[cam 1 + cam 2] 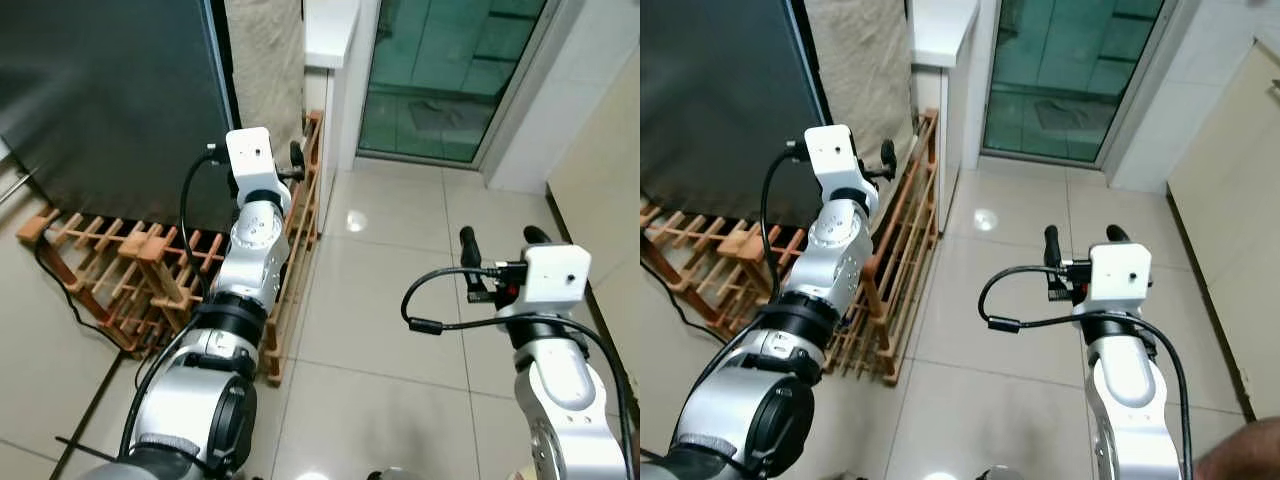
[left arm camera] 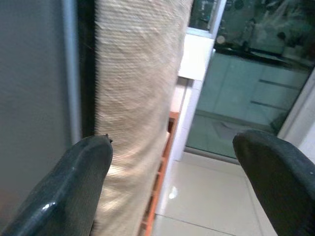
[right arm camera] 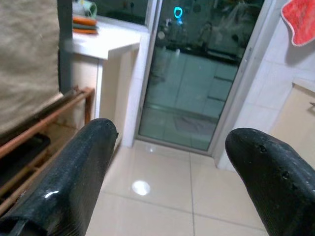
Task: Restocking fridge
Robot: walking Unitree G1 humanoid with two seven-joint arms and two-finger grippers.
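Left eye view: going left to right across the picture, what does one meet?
Dark grey fridge panel → wooden slatted rack on the floor → left hand, raised by the rack's far end → glass sliding door → right hand, held open over the glossy beige floor tiles.

Fridge (image 1: 100, 90): one, dark, at the robot's left
Wooden rack (image 1: 130, 270): one, standing on the floor beneath the fridge
Glass door (image 1: 450, 70): one, well right of the fridge
White counter (image 1: 330, 30): one, between fridge and glass door
Grippers: two, left gripper (image 2: 172, 162) and right gripper (image 3: 170, 157), both spread
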